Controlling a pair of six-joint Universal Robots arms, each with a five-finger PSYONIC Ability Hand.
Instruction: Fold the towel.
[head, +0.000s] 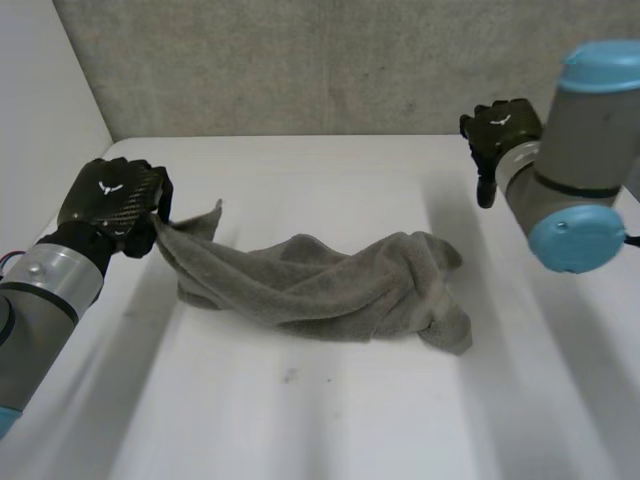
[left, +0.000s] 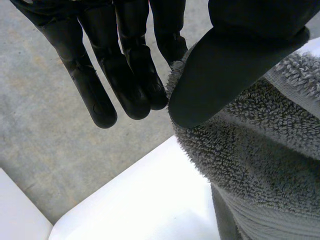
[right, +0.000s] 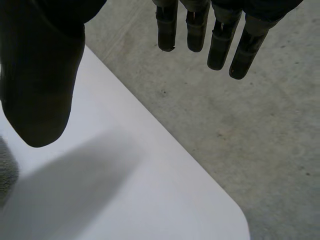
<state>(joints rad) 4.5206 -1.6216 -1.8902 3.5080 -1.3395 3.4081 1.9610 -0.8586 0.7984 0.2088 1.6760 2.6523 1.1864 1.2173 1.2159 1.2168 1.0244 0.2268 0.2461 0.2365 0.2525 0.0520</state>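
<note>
A grey terry towel (head: 320, 285) lies bunched and stretched across the middle of the white table (head: 330, 420). My left hand (head: 115, 205) pinches its left corner and holds that corner a little above the table. In the left wrist view the thumb (left: 225, 75) presses the towel (left: 260, 150) against the fingers (left: 125, 75). My right hand (head: 497, 135) hangs above the table's far right, well clear of the towel. In the right wrist view its fingers (right: 220, 40) are straight and spread from the thumb (right: 37, 90), with nothing between them.
A grey concrete floor (head: 300, 60) lies beyond the table's far edge. The table's rounded far corner (right: 235, 215) shows under my right hand. My right arm's elbow (head: 580, 235) stands over the table's right side.
</note>
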